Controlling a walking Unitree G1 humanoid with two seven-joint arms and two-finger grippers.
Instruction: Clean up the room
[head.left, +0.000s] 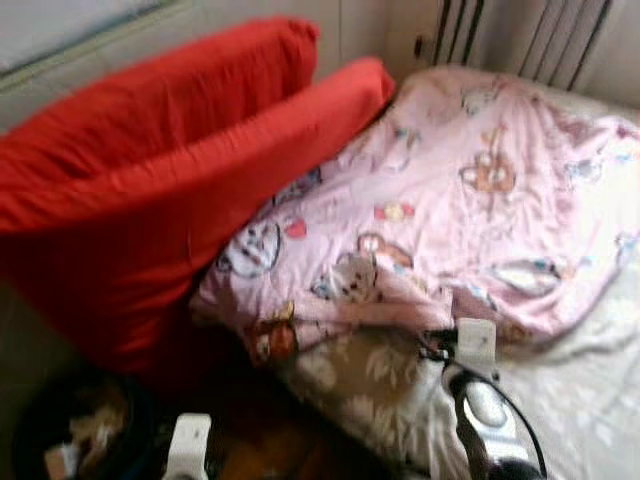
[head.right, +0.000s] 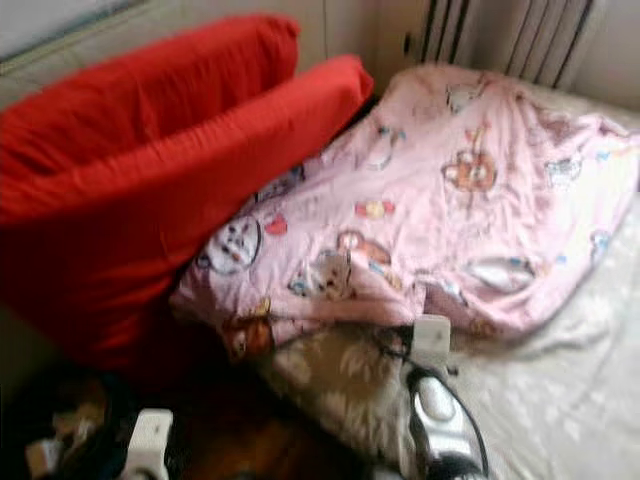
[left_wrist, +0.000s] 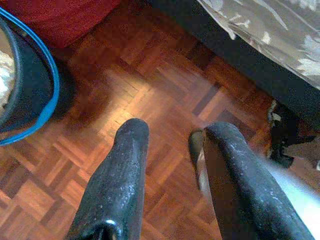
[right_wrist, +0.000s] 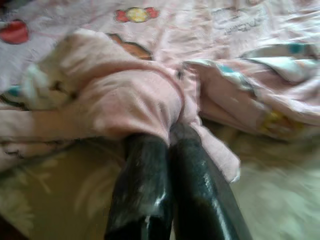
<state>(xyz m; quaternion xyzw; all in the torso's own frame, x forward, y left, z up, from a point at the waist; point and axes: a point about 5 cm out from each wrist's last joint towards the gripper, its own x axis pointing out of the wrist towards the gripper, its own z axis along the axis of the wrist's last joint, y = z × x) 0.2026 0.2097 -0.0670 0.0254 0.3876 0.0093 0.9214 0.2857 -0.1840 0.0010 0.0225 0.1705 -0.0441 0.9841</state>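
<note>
Black fingers (right_wrist: 170, 150) of the right gripper (right_wrist: 167, 132) sit pressed together w/ a fold of the pink blanket (head.left: 470, 200) pinched between the tips, right at the blanket's near hem. From the head cam the right gripper is at the bed's near edge, where the cartoon-print blanket ends & the pale floral sheet (head.left: 580, 400) shows.

Left gripper (left_wrist: 170, 135) hangs low over the parquet floor (left_wrist: 150, 90), fingers spread, nothing btwn them. Beside it: dark bin w/ blue rim (left_wrist: 47, 100), some light scraps inside.

Further out: blanket lies crumpled & skewed across the mattress, bunched toward the big folded red cushion (head.left: 150, 190) leaning at the bed's left end, against the wall.

Step in hand, prob.: drag the blanket straight to tidy the bed. To do it well:
- keep the pinch firm; the fold looks thin & could slip
- pull low & steady along the sheet, not up, so the cloth spreads instead of bunching more
- watch the cushion side; the cloth touches the cushion & may tug it over
- frames are blurry, so grip depth can't be judged exactly.
</note>
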